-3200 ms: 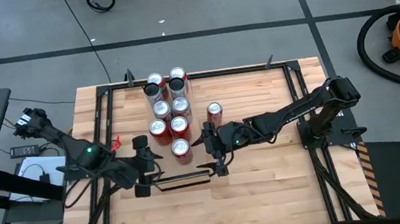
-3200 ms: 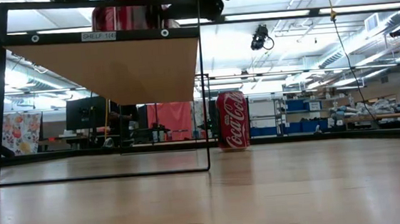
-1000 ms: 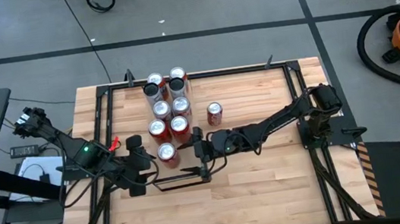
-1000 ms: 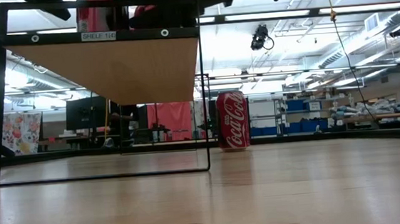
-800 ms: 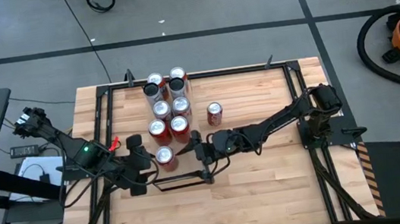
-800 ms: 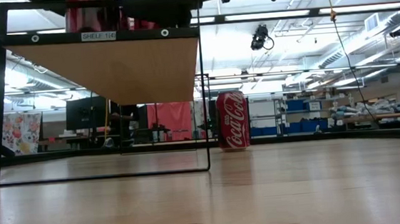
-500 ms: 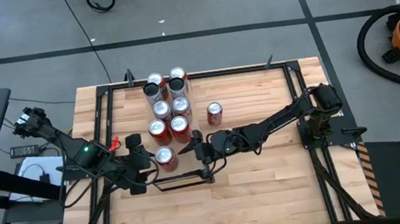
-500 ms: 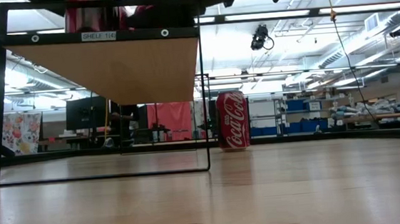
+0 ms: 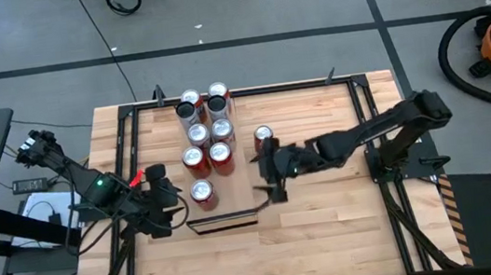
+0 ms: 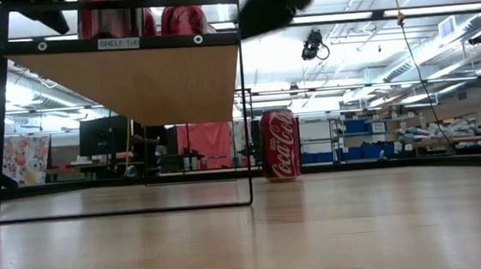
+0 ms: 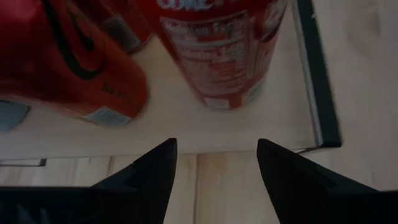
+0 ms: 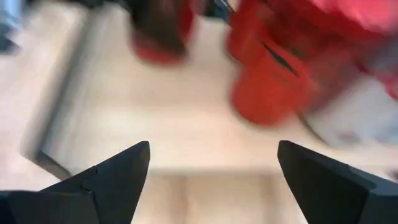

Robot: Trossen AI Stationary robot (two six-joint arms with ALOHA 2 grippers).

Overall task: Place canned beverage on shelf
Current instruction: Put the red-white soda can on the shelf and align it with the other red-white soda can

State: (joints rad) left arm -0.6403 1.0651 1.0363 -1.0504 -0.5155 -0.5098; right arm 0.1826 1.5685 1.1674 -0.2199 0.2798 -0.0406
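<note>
Left claw [image 9: 171, 206] open and empty just beside a red can [image 9: 201, 192] on the shelf [image 9: 234, 200], right claw [image 9: 269, 180] open, empty, near a lone can [image 9: 264, 136] on the desk [image 9: 330, 212]

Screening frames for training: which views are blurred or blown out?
Right wrist view: heavy motion blur, red cans smeared. Left wrist view: close Coca-Cola can soft, label barely legible. Low view: an arm streaks across the top; ceiling lights bright; standing Coca-Cola can sharp. High view: evenly lit, sharp.

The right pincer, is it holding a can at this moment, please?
No, the right pincer stands open and empty, with the red cans ahead of it.
</note>
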